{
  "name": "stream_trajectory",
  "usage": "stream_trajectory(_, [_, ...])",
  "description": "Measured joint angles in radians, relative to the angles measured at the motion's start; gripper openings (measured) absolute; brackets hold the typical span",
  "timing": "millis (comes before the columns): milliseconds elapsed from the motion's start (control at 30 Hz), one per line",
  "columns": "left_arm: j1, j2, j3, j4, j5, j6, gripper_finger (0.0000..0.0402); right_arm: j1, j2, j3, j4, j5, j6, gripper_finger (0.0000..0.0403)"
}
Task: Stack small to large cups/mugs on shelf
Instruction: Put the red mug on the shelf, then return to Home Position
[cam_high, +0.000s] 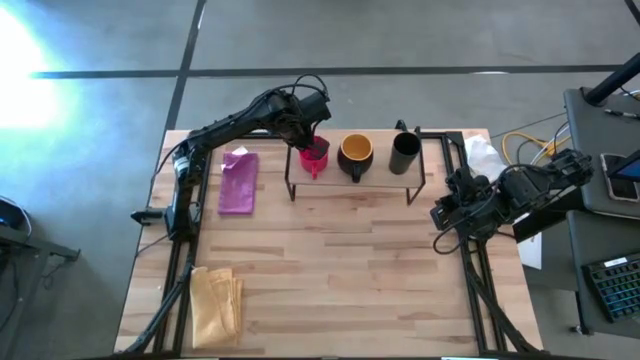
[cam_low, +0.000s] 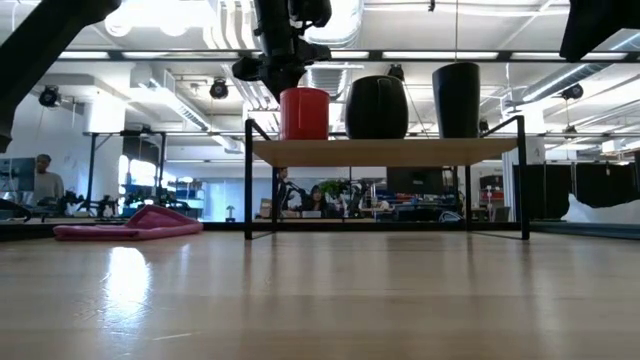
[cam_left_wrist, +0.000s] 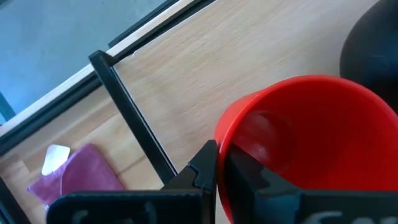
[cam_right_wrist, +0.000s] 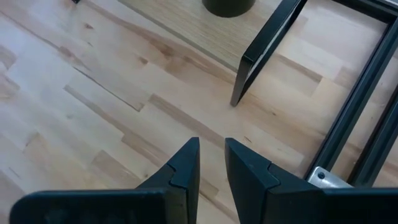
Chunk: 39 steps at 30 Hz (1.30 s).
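The red mug (cam_high: 314, 156) stands at the left end of the shelf (cam_high: 380, 185), a light-wood board on thin black legs at the table's far side. To its right stand the dark mug with a yellow inside (cam_high: 355, 153) and the taller black cup (cam_high: 405, 152). In the low view the red mug (cam_low: 304, 112), the dark mug (cam_low: 376, 106) and the black cup (cam_low: 456, 99) stand in a row on the shelf board (cam_low: 385, 151). My left gripper (cam_left_wrist: 216, 171) is shut on the red mug's rim. My right gripper (cam_right_wrist: 212, 163) hovers over the table's right side, open by a narrow gap. My left gripper holds the red mug by its rim wall (cam_left_wrist: 219, 140), on the side toward the shelf's left end. One finger (cam_left_wrist: 252, 180) is inside the mug and the other finger (cam_left_wrist: 199, 171) outside. It comes from above, pointing down. The mug stands upright with its base on the shelf board.
A purple cloth (cam_high: 238, 182) lies left of the shelf and a yellow cloth (cam_high: 215, 305) near the table's near-left corner. Black frame rails run along both table sides. The wooden tabletop (cam_high: 350, 270) stretches in front of the shelf. People sit in the room beyond.
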Motion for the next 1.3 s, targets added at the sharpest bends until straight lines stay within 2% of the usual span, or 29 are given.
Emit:
stream_trajectory(533, [0.000, 0.000, -0.003, 0.004, 0.003, 0.000, 0.0013, 0.000, 0.000, 0.000, 0.004, -0.015, 0.018, 0.0068])
stream_trajectory(1033, [0.000, -0.003, 0.002, 0.007, -0.019, -0.004, 0.0085, 0.000, 0.001, 0.001, 0.004, -0.024, -0.009, 0.0068])
stream_trajectory(1300, [-0.009, -0.059, 0.009, 0.028, -0.019, -0.016, 0.0127, 0.000, 0.000, 0.001, 0.003, -0.024, -0.012, 0.0068])
